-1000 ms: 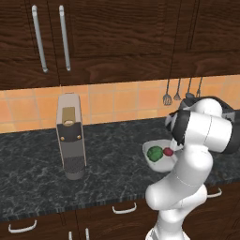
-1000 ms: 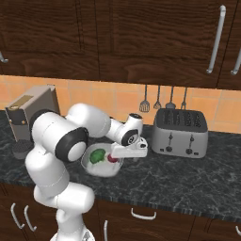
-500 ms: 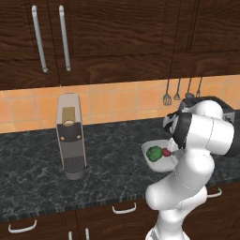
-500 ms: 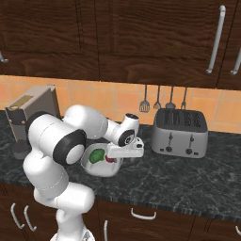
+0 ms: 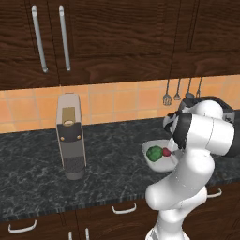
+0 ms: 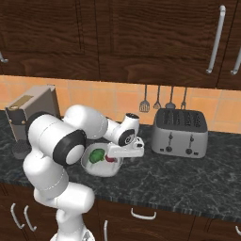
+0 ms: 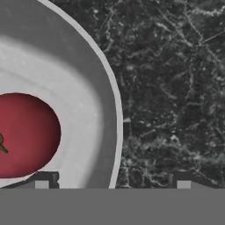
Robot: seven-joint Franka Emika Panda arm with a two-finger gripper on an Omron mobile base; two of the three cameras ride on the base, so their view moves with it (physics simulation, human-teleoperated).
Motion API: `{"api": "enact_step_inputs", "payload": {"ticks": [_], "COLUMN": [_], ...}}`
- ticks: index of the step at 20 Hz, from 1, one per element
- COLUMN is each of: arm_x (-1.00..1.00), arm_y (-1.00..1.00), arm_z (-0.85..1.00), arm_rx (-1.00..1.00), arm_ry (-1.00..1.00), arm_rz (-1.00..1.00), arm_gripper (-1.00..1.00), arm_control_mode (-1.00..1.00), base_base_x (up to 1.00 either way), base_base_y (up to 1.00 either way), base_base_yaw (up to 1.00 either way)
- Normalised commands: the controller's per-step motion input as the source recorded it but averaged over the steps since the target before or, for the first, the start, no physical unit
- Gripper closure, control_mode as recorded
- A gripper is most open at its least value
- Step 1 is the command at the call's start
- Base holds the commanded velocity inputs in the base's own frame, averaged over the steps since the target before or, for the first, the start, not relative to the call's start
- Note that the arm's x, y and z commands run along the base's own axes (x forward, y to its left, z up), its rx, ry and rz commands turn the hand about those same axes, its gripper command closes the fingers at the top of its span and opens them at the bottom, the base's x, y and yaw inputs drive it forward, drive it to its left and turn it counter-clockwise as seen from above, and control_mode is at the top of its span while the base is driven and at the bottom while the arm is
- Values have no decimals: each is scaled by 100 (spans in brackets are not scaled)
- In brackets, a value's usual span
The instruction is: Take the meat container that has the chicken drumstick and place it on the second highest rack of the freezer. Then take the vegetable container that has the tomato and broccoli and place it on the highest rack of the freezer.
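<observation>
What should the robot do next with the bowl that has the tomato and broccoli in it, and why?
Probably close the gripper on the bowl's rim. In the hand view the two open fingertips sit on either side of the rim, one inside near the tomato, one over the dark counter. The bowl with the broccoli rests on the counter, so a grip should come before lifting.

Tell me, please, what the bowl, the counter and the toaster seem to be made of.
Bowl: smooth matte white, ceramic or plastic; cannot tell which. Counter: polished dark stone, judging by pale veining. Toaster: brushed metal, judging by its grey sheen.
</observation>
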Motion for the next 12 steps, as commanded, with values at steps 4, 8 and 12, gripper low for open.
{"api": "enact_step_inputs", "payload": {"ticks": [4,8,12], "arm_x": [0,0,0], "arm_y": [0,0,0], "arm_z": [0,0,0], "arm_rx": [0,0,0], "arm_ry": [0,0,0], "arm_rz": [0,0,0], "arm_gripper": [100,100,100], "arm_control_mode": [-100,-100,-100], "base_base_x": [0,0,0], "base_base_y": [0,0,0], "base_base_yaw": [0,0,0]}}
